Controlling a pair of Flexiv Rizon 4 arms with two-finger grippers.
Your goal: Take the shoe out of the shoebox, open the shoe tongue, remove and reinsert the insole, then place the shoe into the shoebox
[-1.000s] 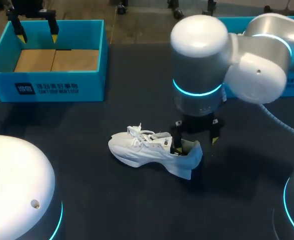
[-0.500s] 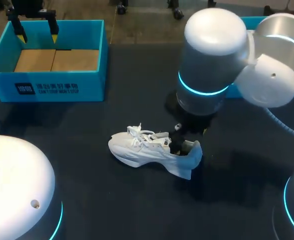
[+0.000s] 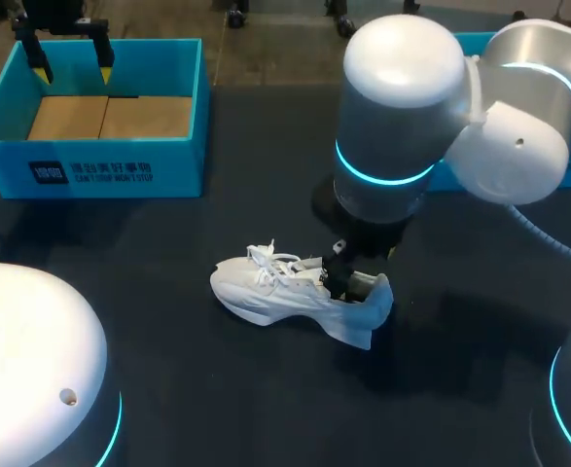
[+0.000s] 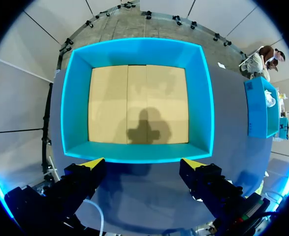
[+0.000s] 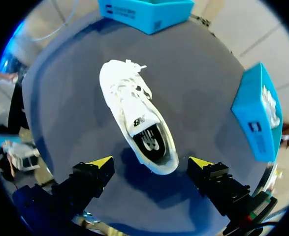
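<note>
**Desk:** What stands at the left?

**Photographer:** The blue shoebox (image 3: 90,117), open-topped, its cardboard floor bare. The left claw (image 4: 143,164) hangs over one wall of it, fingers spread wide, gripping nothing.

**Desk:** And the shoe?

**Photographer:** The white shoe (image 3: 285,292) rests on its sole on the dark bench (image 3: 188,389), out of the shoebox and well apart from it, near the middle. Its long axis runs across the bench, toe toward the shoebox side and heel toward the right arm.

**Desk:** Which arm is nearer?

**Photographer:** The right, plainly. The right claw (image 5: 151,162) hovers above the heel end, fingers wide apart and empty, one to each side of the shoe's line. The dark insole (image 5: 150,140) shows in the collar just ahead of the tips. The laces (image 5: 127,91) lie farther along, toward the toe.

**Desk:** Room to work?

**Photographer:** Bare bench surrounds the shoe on every side. A second blue box (image 5: 257,115) stands well off to the right. The next move looks like a short drop along the shoe's axis, into the collar.
</note>
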